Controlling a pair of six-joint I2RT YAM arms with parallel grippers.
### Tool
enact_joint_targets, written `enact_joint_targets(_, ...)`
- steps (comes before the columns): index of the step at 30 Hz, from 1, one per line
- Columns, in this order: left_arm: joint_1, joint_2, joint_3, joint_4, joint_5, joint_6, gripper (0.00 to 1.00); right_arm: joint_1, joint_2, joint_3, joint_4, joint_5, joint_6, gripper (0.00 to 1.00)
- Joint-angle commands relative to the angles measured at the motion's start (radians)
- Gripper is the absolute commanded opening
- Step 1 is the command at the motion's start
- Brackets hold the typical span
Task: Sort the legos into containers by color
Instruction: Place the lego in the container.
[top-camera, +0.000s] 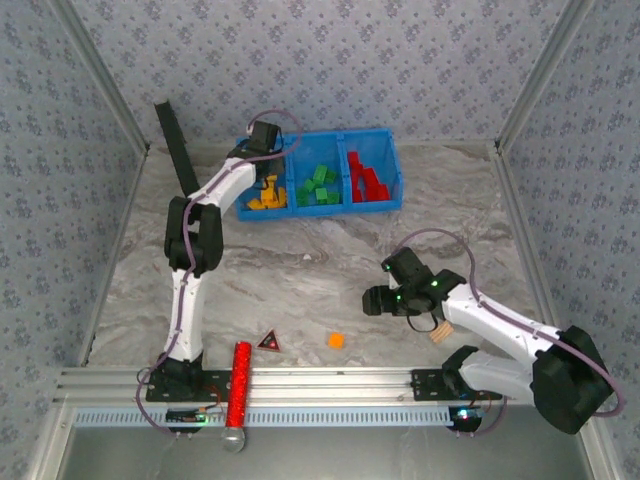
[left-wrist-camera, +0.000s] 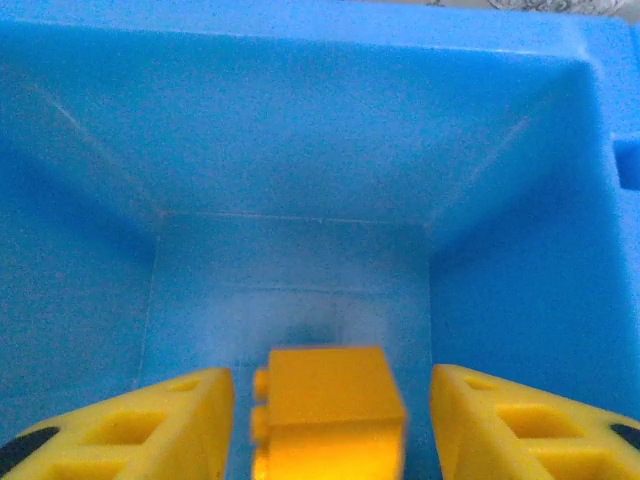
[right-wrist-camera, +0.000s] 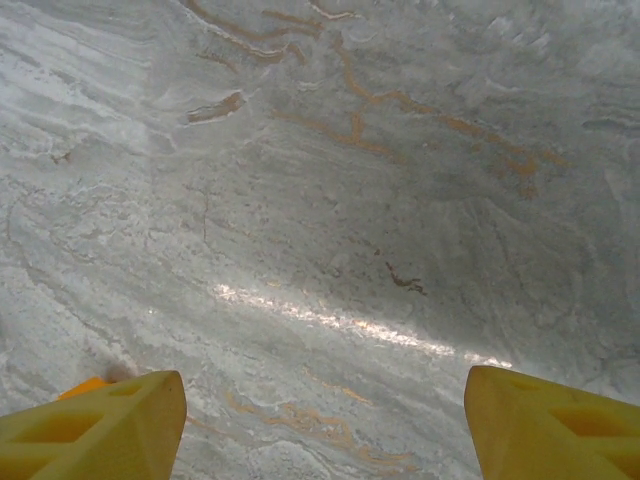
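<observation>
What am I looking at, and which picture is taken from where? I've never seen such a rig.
Two robot arms stand at the near edge of a marbled table. One picture looks down from above, behind them; the other two come from a camera on each wrist, yellow fingers at the bottom. The left tool points into the left compartment of the blue tray, its fingers apart from the orange brick between them. The tray keeps yellow-orange bricks, green bricks and red bricks in separate compartments. The right tool is open and empty above the table. A loose orange brick lies nearby.
</observation>
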Motion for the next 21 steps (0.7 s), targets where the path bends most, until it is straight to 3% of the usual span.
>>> enact_joint_targets(1, -0.001, -0.023, -0.024, 0.004, -0.004, -0.015, 0.58, 0.01, 0.002, 0.036, -0.018, 0.046, -0.008, 0.76)
enact_joint_targets(7, -0.001, -0.092, -0.048, 0.021, -0.009, 0.009, 0.6, 0.019, -0.018, 0.031, -0.018, 0.056, -0.007, 0.76)
enact_joint_targets(15, -0.007, -0.39, -0.231, 0.083, 0.005, 0.08, 0.62, 0.043, -0.037, 0.039, -0.008, 0.074, -0.009, 0.76)
enact_joint_targets(21, -0.1, -0.671, -0.537, 0.031, -0.021, 0.033, 0.62, 0.026, -0.11, 0.132, -0.111, 0.172, -0.094, 0.79)
